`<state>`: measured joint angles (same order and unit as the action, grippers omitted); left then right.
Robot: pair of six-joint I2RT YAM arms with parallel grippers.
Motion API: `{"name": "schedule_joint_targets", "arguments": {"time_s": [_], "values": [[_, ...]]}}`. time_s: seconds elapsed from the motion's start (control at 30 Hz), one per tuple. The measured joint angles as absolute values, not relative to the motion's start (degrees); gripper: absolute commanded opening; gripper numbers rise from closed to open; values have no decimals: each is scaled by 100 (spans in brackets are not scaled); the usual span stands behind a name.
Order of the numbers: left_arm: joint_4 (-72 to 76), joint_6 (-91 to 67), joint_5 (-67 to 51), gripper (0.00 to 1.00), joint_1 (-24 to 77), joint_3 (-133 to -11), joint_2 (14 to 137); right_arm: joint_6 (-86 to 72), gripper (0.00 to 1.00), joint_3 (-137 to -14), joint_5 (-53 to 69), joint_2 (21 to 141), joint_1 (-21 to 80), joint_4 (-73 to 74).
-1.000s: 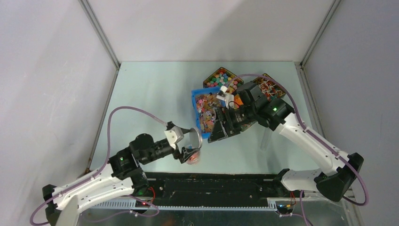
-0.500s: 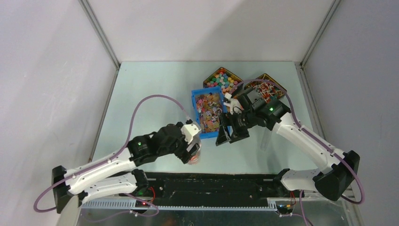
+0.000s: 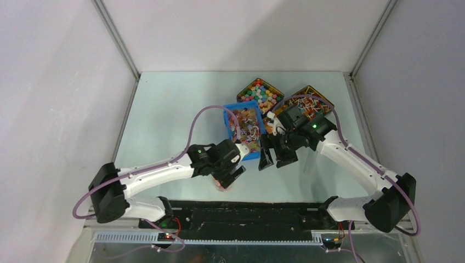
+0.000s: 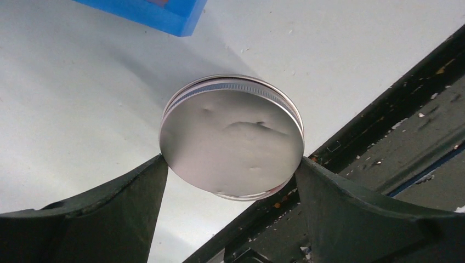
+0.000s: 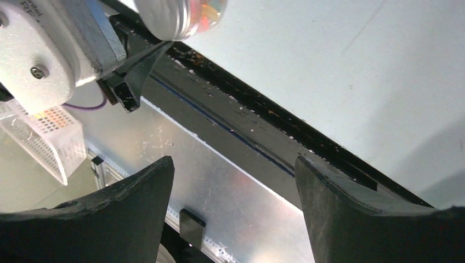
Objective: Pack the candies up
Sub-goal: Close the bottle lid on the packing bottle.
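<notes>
Your left hand (image 4: 230, 164) is clamped on the lid (image 4: 233, 131): both fingertips touch its rim, one on each side. The lid is plain silver metal with a few dents in its top face. It sits on the jar (image 5: 205, 11). You can't tell from these views whether it's threaded down. The right wrist view shows mixed-colour candies through the jar's clear wall, just under the lid. The jar stands on the tabletop (image 4: 71, 82) right beside the black rail (image 4: 384, 109) at the near edge, close to the near corner of the blue bin (image 3: 227, 116).

Your right hand (image 5: 233, 161) is wide apart and holds nothing. In the top view it hangs over the tabletop just to the right of the bin's near end, fingers pointing toward the rail. It's near the left hand but apart from it. Its camera looks down across the rail and catches the jar and the left hand in its top-left corner.

Most of the candies (image 3: 245, 127) are in the bin, a loose heap of orange, pink, red and white. Behind the bin are two dark tins: the sweets tin (image 3: 245, 89) with round coloured pieces, and the lolly tin (image 3: 321, 96) to its right, just behind your right wrist.
</notes>
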<state>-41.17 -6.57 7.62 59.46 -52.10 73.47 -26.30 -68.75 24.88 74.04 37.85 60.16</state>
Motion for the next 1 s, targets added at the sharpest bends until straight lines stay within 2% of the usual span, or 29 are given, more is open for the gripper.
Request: {"name": "schedule_joint_targets", "arguments": {"time_s": [0.33, 0.53, 1.0], "values": [[-4659, -685, 989, 90, 5946, -5529, 7660, -2628, 88, -6626, 2049, 7393, 3433, 6237], [-4777, -819, 923, 89, 5981, -5527, 7660, -2606, 99, -6600, 2005, 7349, 3400, 6254], [-4908, -913, 884, 90, 6128, -5527, 7717, -2502, 100, -6571, 1940, 7328, 3400, 6274]]}}
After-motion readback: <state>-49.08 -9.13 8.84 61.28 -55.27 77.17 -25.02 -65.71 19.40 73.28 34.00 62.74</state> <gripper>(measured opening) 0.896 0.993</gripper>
